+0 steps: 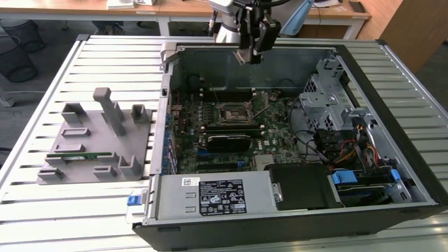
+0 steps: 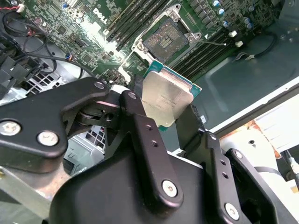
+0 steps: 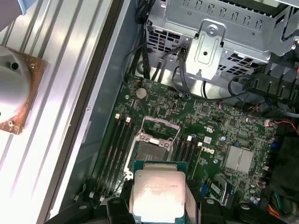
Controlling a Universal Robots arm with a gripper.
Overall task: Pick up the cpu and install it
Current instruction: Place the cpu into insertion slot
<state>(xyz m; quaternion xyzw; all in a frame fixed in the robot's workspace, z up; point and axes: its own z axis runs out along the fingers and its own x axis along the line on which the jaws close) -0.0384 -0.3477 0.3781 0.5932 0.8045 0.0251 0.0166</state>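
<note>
Above the 12 o'clock edge of the computer case [image 1: 294, 229] in the exterior view, the gripper [image 1: 251, 56] hangs clamped on the cpu [image 2: 166, 99]. From it, the open socket [image 1: 231, 113] lies toward 6 o'clock, flanked by memory slots [image 3: 119, 144], with the drive cage [image 1: 326, 94] toward 4 o'clock. Silvery top, green edge.

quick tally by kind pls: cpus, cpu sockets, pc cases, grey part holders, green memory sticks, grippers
cpu: 1, clamped in the gripper
motherboard socket: 1, with nothing in it
computer case: 1, lying open
grey part holder: 1, beside the case
green memory stick: 1, on the holder
gripper: 1
total: 6
</note>
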